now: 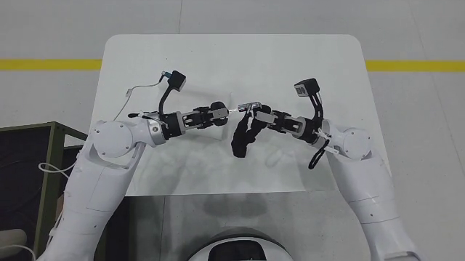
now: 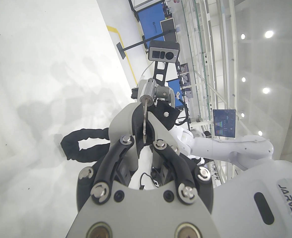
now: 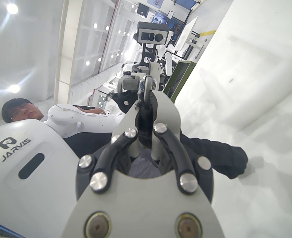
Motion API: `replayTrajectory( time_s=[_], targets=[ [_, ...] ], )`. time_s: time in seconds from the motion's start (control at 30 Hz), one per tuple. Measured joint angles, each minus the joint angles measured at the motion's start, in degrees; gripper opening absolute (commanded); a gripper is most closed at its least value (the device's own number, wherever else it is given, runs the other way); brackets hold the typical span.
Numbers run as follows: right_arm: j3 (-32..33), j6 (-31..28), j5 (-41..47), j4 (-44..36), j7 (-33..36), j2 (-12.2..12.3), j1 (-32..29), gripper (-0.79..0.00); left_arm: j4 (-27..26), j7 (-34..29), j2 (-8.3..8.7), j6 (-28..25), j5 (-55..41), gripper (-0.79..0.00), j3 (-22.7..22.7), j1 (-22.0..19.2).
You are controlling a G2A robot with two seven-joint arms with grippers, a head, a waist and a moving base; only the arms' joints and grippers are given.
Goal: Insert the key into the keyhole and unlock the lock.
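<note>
Left wrist view gives the best look at the work: the left tool (image 2: 144, 128) is clamped flat on the bow of the key (image 2: 145, 112), and the blade points straight at the keyhole (image 2: 146, 99) in the round silver face of the lock (image 2: 149, 90). The blade tip meets this face and seems to be a little way in, but how deep I cannot tell. The right tool (image 3: 146, 107) is closed on the black cloth-covered part just behind the silver head. So the lock is held in the air above the desk (image 1: 218, 57), between the two arms, and its black cable (image 1: 241, 139) hangs down in a loop toward the desk. I judge that the step in hand is the insertion (the turning comes after). To do it well, the left arm should push slowly along the line of the blade only, with no sideways pressure, because the lock is gripped on its soft sleeve and may swing or twist away. The right arm should be a stiff counter-hold. Only when the blade is fully in should the wrist rotate, around the axis of the key.
</note>
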Motion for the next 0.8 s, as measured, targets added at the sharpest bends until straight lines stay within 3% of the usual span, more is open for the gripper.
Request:
replayTrajectory(
  time_s=[0.8],
  targets=[
    [-1.4,1.6,7.6,2.4,1.3,0.4,1.2,-0.785,-0.1,0.3,-0.68,-1.4,-0.7,-0.785,-1.3,0.5]
  ],
)
